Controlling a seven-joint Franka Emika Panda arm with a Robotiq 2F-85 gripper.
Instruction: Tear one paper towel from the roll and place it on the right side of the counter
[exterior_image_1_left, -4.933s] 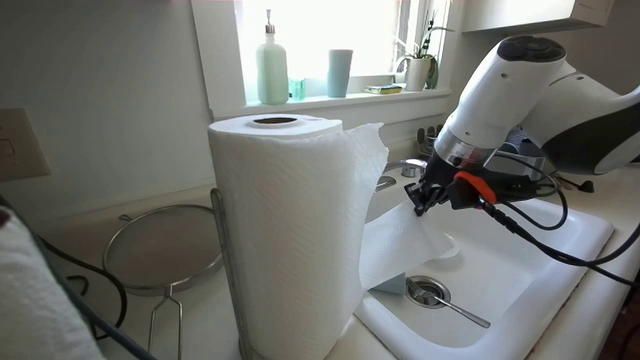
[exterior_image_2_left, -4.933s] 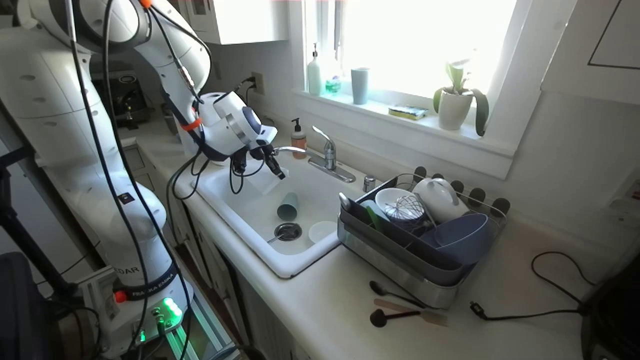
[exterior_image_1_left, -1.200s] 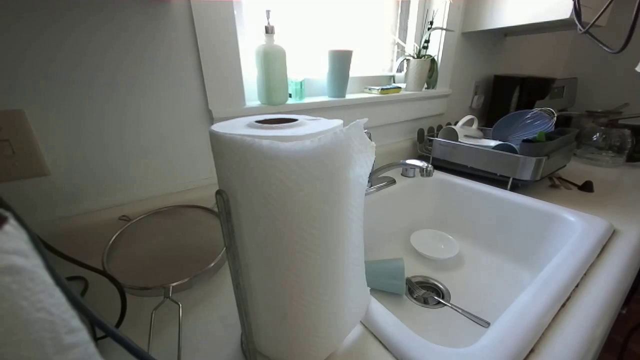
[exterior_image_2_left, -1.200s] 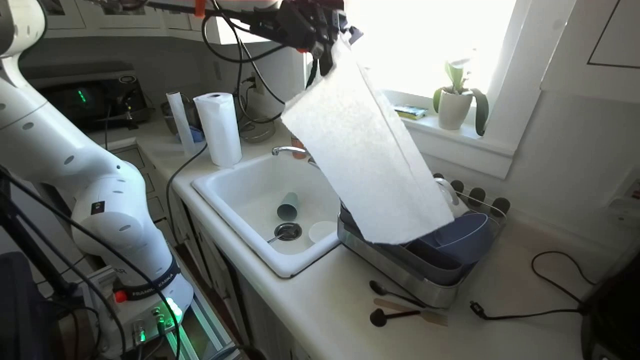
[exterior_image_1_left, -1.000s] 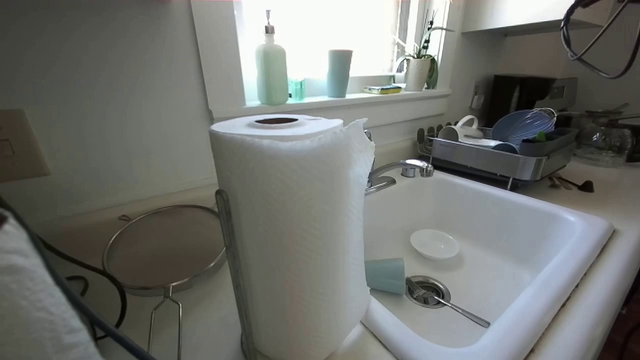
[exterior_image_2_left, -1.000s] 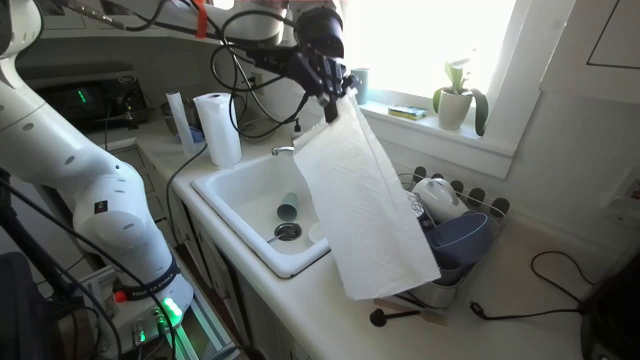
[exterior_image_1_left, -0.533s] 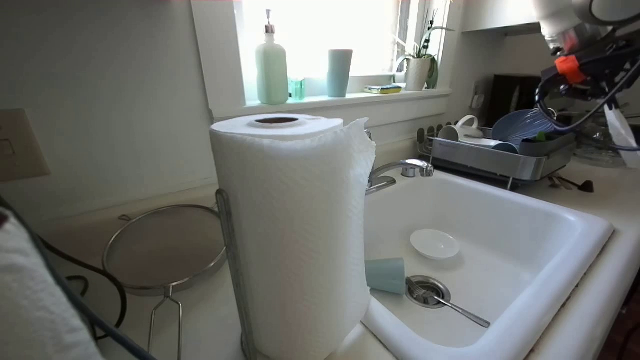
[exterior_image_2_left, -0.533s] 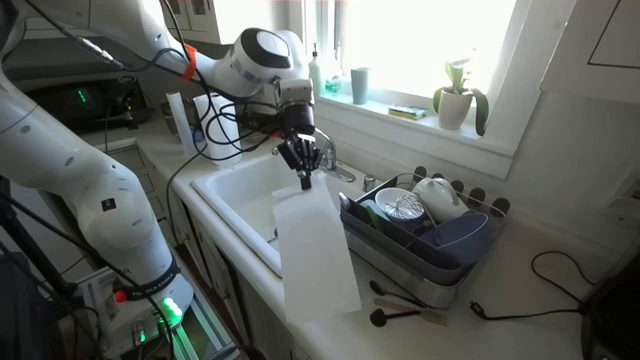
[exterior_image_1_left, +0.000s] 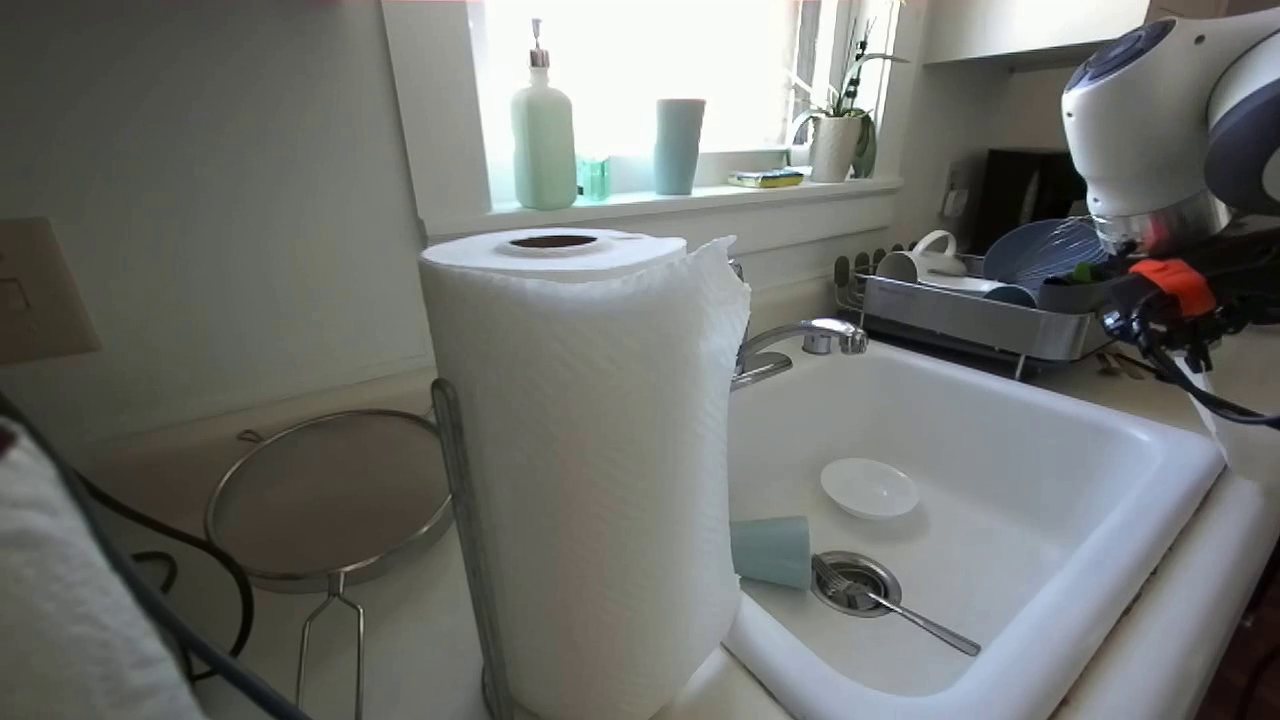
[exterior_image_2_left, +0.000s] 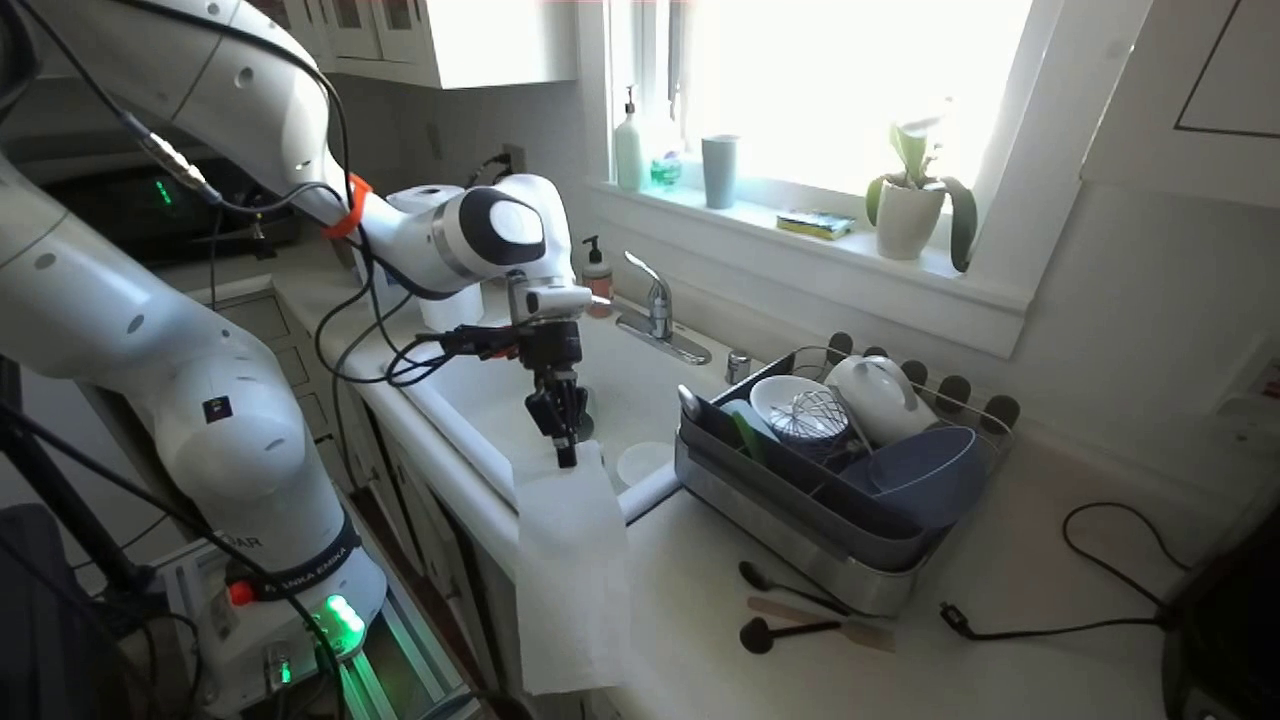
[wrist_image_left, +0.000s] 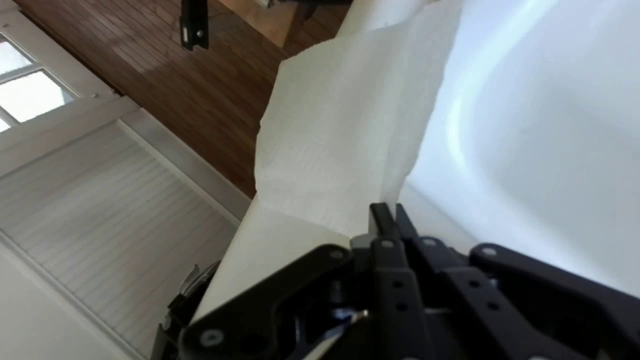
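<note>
My gripper (exterior_image_2_left: 567, 458) is shut on the top of the paper towel (exterior_image_2_left: 572, 590), a limp white sheet. It hangs down by the sink's near corner, across the counter's front edge. I cannot tell whether its lower part touches the counter (exterior_image_2_left: 720, 690). In the wrist view, the closed fingertips (wrist_image_left: 391, 207) pinch the sheet (wrist_image_left: 345, 120), with floor showing beyond it. The gripper (exterior_image_1_left: 1185, 350) and part of the sheet (exterior_image_1_left: 1245, 445) are at the right edge in an exterior view. The roll (exterior_image_1_left: 580, 450) stands upright beside the sink, apart from the sheet; the arm partly hides it (exterior_image_2_left: 450, 308).
The white sink (exterior_image_1_left: 1100, 560) holds a cup (exterior_image_1_left: 770, 550), a small dish (exterior_image_1_left: 868, 488) and a fork (exterior_image_1_left: 925, 628). A dish rack (exterior_image_2_left: 800, 535) stands beside it. Dark spoons (exterior_image_2_left: 757, 636), a wooden utensil (exterior_image_2_left: 866, 636) and a cable (exterior_image_2_left: 1060, 632) lie on the counter.
The sheet was still joined to the roll several seconds ago and is now torn free. Since then my gripper has swung it up, then lowered it toward the counter's front edge.
</note>
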